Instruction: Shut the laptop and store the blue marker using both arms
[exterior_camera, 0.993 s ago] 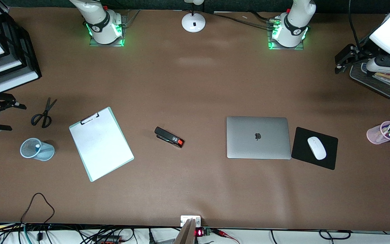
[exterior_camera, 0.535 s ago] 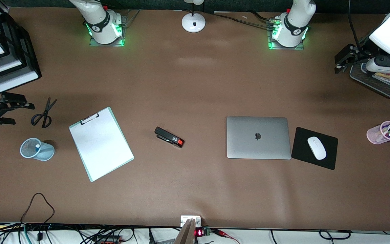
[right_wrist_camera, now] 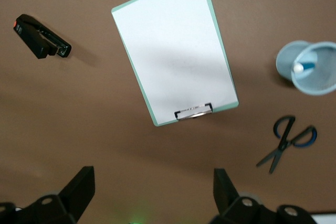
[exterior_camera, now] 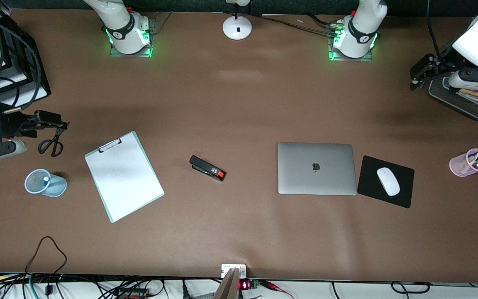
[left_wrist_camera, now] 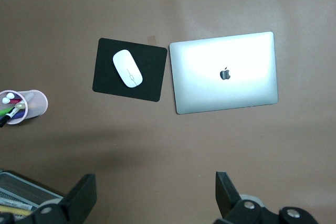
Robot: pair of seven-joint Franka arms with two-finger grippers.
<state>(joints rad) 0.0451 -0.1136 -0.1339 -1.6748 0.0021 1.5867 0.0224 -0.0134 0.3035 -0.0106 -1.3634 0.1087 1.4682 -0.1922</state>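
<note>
The laptop (exterior_camera: 315, 168) lies shut on the table, lid up with the apple logo showing; it also shows in the left wrist view (left_wrist_camera: 224, 72). The blue marker (right_wrist_camera: 303, 67) stands in a light blue mesh cup (exterior_camera: 45, 183) at the right arm's end of the table; only its white tip (exterior_camera: 46, 179) shows in the front view. My right gripper (exterior_camera: 35, 133) is open and empty, up in the air over the scissors (exterior_camera: 52, 143). My left gripper (exterior_camera: 434, 79) is open and empty, held high over the edge of a mesh tray (exterior_camera: 461, 101).
A clipboard (exterior_camera: 123, 176) and a black stapler (exterior_camera: 207, 168) lie mid-table. A white mouse (exterior_camera: 388, 181) rests on a black mouse pad (exterior_camera: 403, 193) beside the laptop. A pink cup (exterior_camera: 469, 162) holds pens. Black paper trays (exterior_camera: 27, 68) and a lamp base (exterior_camera: 237, 27) stand at the edges.
My right arm has swung in from the table's end and its gripper now hangs over the scissors. The left arm has not moved. Laptop and marker are unchanged.
</note>
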